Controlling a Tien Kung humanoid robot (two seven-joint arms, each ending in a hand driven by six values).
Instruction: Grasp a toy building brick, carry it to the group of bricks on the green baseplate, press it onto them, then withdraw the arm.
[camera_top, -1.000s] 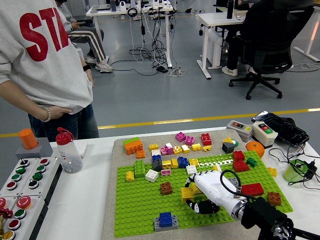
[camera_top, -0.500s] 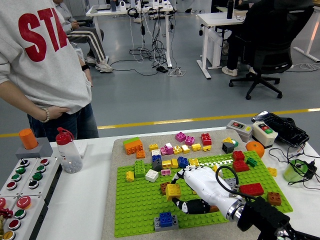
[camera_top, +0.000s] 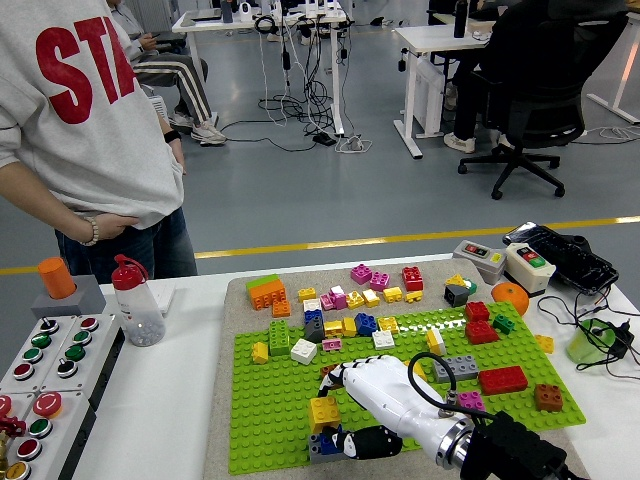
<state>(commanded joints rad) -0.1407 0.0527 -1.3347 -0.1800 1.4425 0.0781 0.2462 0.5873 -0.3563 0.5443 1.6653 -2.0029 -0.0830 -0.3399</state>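
Yellow brick (camera_top: 323, 411), gripped in the fingers of the right hand (camera_top: 372, 392), hangs just above the blue-and-grey bricks (camera_top: 322, 443) at the near edge of the green baseplate (camera_top: 265, 410); grasp and carry look done, pressing and withdrawal remain.

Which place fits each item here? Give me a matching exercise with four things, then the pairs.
Things:
1. yellow brick
2. orange fruit
3. clear bottle
4. orange block

Places:
A. off the green baseplate, behind its far left corner
B. in the right robot hand
C. right of the baseplate, by the switch boxes
D. left of the baseplate, beside the button panel

Pairs: 1-B, 2-C, 3-D, 4-A
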